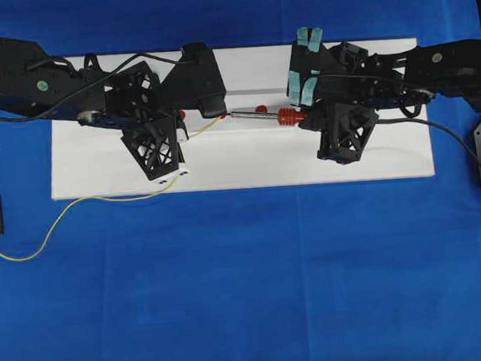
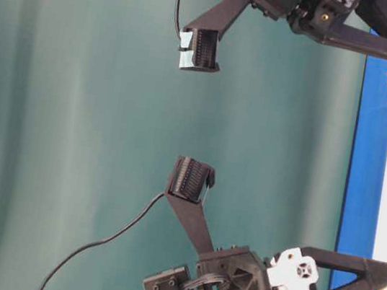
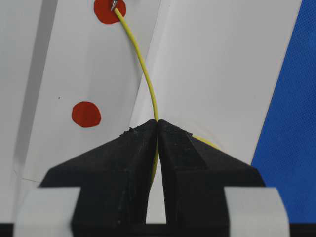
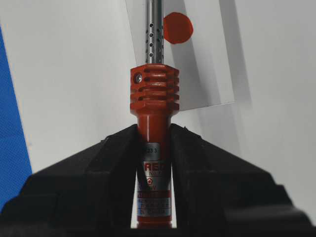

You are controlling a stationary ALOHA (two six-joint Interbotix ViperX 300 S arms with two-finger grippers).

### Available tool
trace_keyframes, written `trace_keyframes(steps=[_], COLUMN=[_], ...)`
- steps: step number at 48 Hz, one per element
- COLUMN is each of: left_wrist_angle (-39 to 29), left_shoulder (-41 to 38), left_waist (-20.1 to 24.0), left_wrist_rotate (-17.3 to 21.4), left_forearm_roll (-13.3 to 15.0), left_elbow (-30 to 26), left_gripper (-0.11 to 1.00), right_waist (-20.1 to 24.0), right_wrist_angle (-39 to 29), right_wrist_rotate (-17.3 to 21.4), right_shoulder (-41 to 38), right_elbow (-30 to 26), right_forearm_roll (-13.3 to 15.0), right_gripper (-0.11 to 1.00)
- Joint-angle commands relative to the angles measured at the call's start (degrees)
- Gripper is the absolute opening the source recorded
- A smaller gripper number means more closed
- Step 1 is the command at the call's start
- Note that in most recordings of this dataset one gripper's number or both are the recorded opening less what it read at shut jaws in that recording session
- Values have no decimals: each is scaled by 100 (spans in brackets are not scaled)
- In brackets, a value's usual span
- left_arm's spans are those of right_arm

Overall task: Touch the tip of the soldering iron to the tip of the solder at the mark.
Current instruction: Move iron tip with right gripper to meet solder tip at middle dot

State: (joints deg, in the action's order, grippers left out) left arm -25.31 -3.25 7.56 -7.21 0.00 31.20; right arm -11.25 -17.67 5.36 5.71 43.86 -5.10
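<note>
In the left wrist view the yellow solder [image 3: 143, 69] runs from my shut left gripper [image 3: 157, 123] up to a red mark [image 3: 106, 12]. There its tip meets the dark tip of the soldering iron [image 3: 113, 5]. My right gripper [image 4: 154, 131] is shut on the soldering iron [image 4: 154, 94] by its red-orange handle, and the silver shaft points away past another red mark [image 4: 177, 28]. Overhead, the soldering iron [image 1: 288, 116] lies level over the white board [image 1: 239, 160], with the left gripper [image 1: 213, 112] at its tip and the right gripper [image 1: 303, 110] at its handle.
A second red dot [image 3: 86, 114] lies on the board nearer my left gripper. The solder's loose end [image 1: 53, 222] trails off the board's front left onto the blue cloth [image 1: 248, 287]. The iron's black cord [image 1: 452, 137] runs off to the right.
</note>
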Motion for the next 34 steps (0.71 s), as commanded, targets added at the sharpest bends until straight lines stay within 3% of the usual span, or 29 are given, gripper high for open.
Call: trace_keyframes(steps=[1, 34], left_wrist_angle=[18, 18], left_shoulder=[114, 88], left_waist=[0, 0], left_wrist_rotate=[-9, -9], left_forearm_roll=[-9, -9], left_elbow=[-97, -141], left_gripper=[2, 2], right_waist=[0, 0], right_wrist_angle=[26, 26], right_wrist_rotate=[9, 9], right_shoulder=[53, 53], right_elbow=[-141, -141], right_forearm_roll=[9, 9], right_gripper=[6, 6])
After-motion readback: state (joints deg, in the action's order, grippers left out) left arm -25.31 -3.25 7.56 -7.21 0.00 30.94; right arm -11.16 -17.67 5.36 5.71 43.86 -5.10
